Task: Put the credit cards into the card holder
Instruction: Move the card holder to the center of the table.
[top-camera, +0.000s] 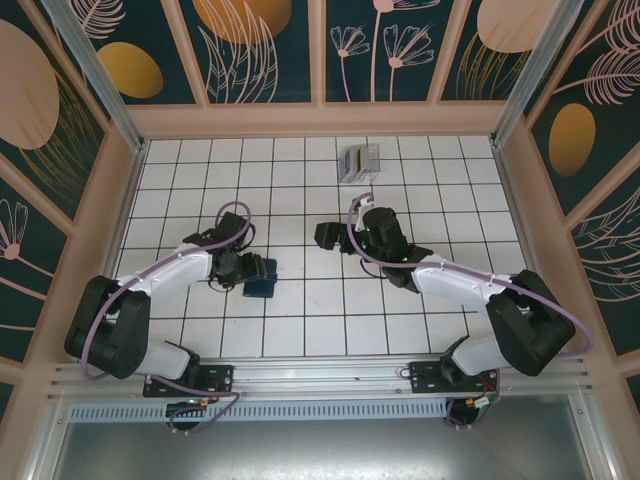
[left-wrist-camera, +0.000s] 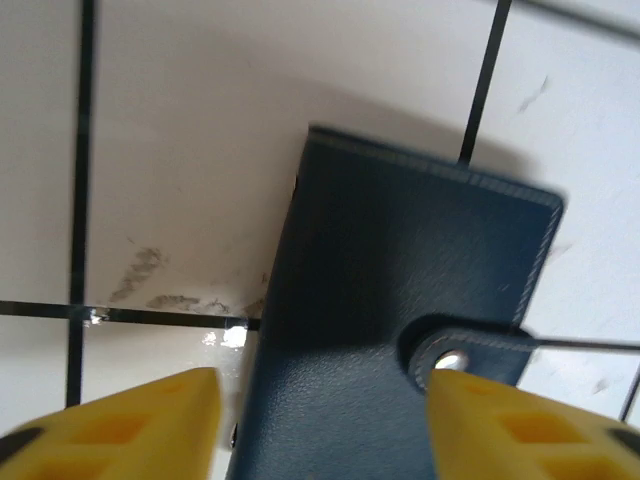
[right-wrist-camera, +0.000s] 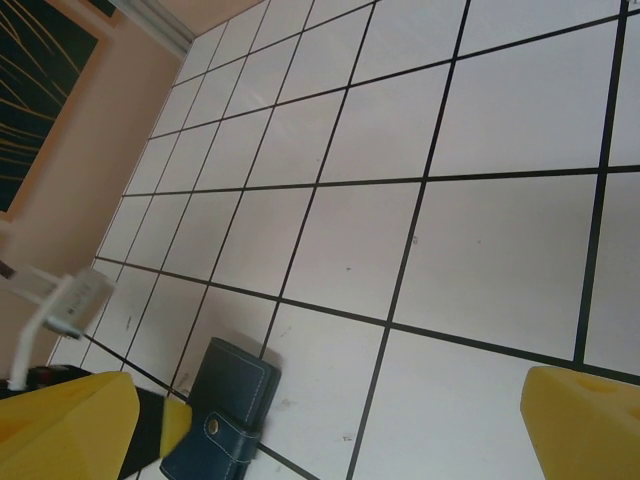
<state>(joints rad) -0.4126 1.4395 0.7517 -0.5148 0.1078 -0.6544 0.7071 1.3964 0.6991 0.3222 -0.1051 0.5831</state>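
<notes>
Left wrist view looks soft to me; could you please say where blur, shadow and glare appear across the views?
Left wrist: wallet slightly blurred, soft shadow above it, small glare spot on the table; right wrist: mostly sharp, no glare; top external: evenly lit, sharp.

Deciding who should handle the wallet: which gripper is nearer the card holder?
Left. The left gripper is right at the card holder, with a finger over it. The right gripper hovers open, well off to the holder's right.
</notes>
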